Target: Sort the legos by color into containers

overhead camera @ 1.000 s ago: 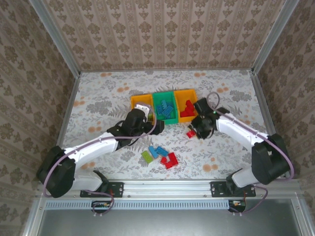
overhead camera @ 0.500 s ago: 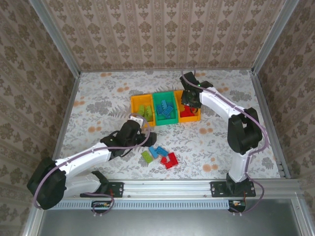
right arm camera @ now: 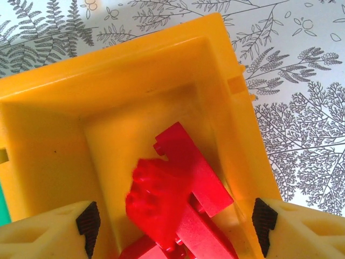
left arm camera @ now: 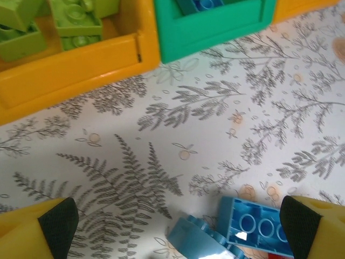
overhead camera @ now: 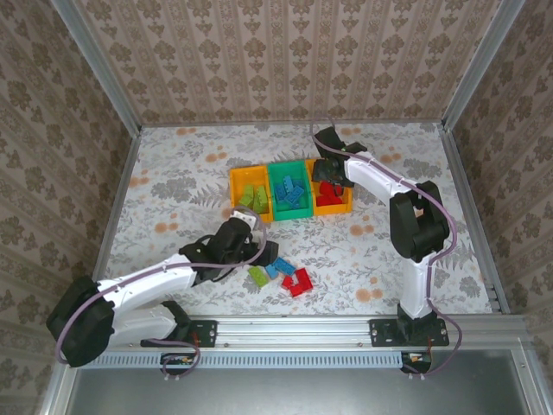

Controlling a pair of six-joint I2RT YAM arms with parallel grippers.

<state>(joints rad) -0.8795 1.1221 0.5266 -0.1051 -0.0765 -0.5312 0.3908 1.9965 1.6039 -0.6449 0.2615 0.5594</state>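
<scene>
Three bins stand in a row: a left orange bin with lime green legos, a green bin with blue legos, and a right orange bin with red legos. My right gripper hangs open over that right bin; a blurred red brick lies between its fingers, just released. My left gripper is open low over the table, just short of two blue bricks. Loose green, blue and red legos lie beside my left gripper.
The floral tabletop is walled by metal rails and patterned panels. In the left wrist view the near walls of the left orange bin and the green bin run along the top.
The right arm swung from a red brick on the table up over the right orange bin and that brick is gone from the table. The left arm drew back from the left orange bin toward the loose pile.
</scene>
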